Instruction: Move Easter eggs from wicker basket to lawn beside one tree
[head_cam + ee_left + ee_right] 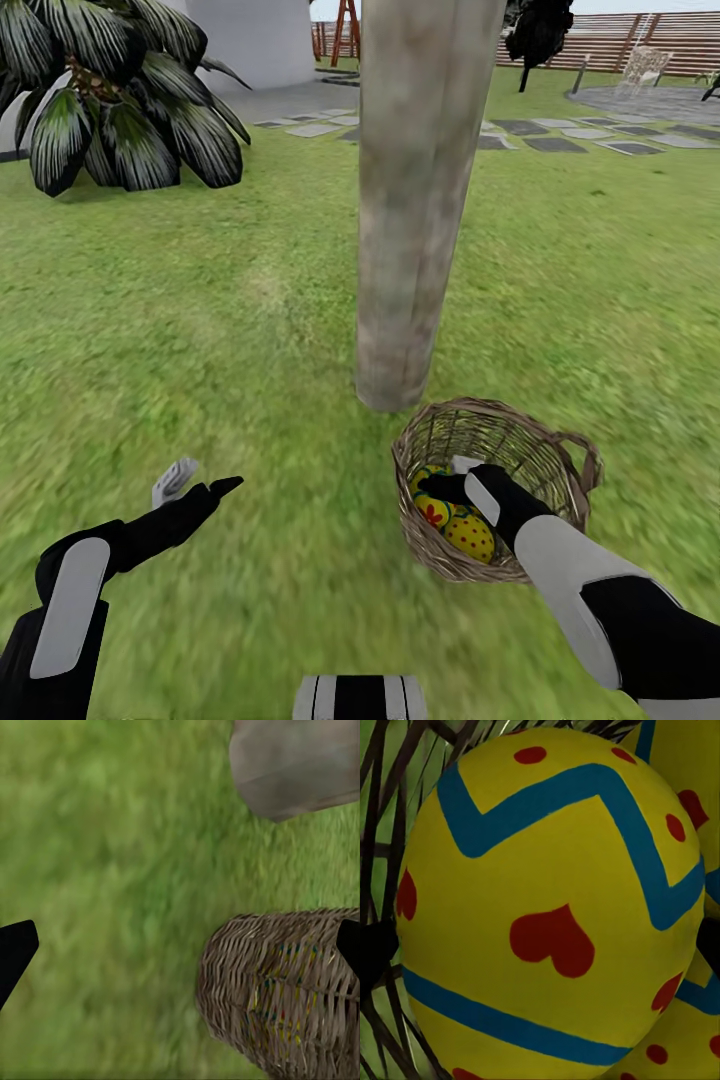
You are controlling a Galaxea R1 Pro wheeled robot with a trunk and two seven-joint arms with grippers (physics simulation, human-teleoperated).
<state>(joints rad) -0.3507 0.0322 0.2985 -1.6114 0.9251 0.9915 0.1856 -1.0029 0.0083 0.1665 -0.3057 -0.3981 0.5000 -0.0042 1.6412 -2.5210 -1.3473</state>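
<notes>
The wicker basket (490,404) stands on the lawn (200,330) right at the foot of the tree trunk (420,200). Yellow Easter eggs (470,533) with blue zigzags and red marks lie inside it. My right gripper (455,482) reaches into the basket. In the right wrist view one egg (547,915) sits between the spread fingertips (373,960), and the right gripper (540,949) is open around it. Another egg (690,765) lies behind. My left gripper (200,482) hangs open over bare grass, left of the basket (285,990) and the trunk (300,765).
A low palm bush (110,100) stands at the far left. Grey stepping stones (560,140) cross the grass behind the tree, with a white house wall (260,40) and a brown fence (620,40) beyond. Open grass spreads left of the trunk.
</notes>
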